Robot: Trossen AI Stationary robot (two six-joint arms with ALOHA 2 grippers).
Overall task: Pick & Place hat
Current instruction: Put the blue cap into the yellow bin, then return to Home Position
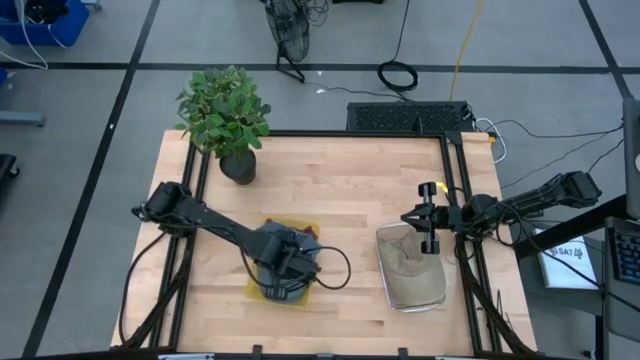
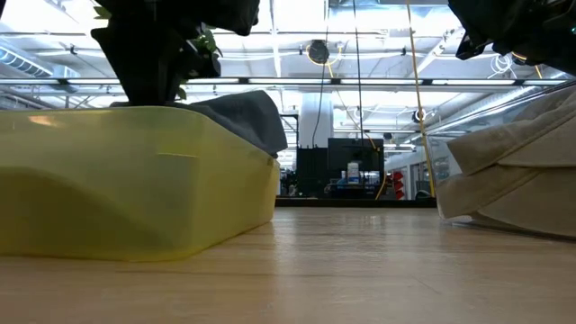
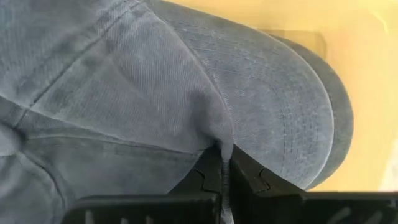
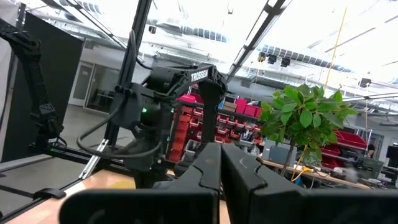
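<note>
My left gripper (image 3: 225, 163) is down inside the yellow bin (image 1: 256, 290) at the near left of the table, its fingers pressed together on a thin fold of the grey hat (image 3: 186, 93) — I hold cloth only, not the brim or any stiff part. The hat lies in that bin, part of it sticking out over the bin's right-hand rim as the low view shows it (image 2: 243, 112). The pinch is the weak point, I judge: a fold of soft corduroy can slide out between my pads once I lift, and the hat would drop back into the bin or over its rim onto the table (image 1: 340, 190). The brim hangs free, so it may catch on the bin wall and either peel the cloth from my fingers or drag the light bin along with me. My right gripper (image 1: 428, 218) waits above the far edge of the beige tray (image 1: 412, 270) at the right, fingers closed on nothing; if I carry the hat that way it stands in my path, and the potted plant (image 1: 225, 115) at the far left is near my elbow's swing.
</note>
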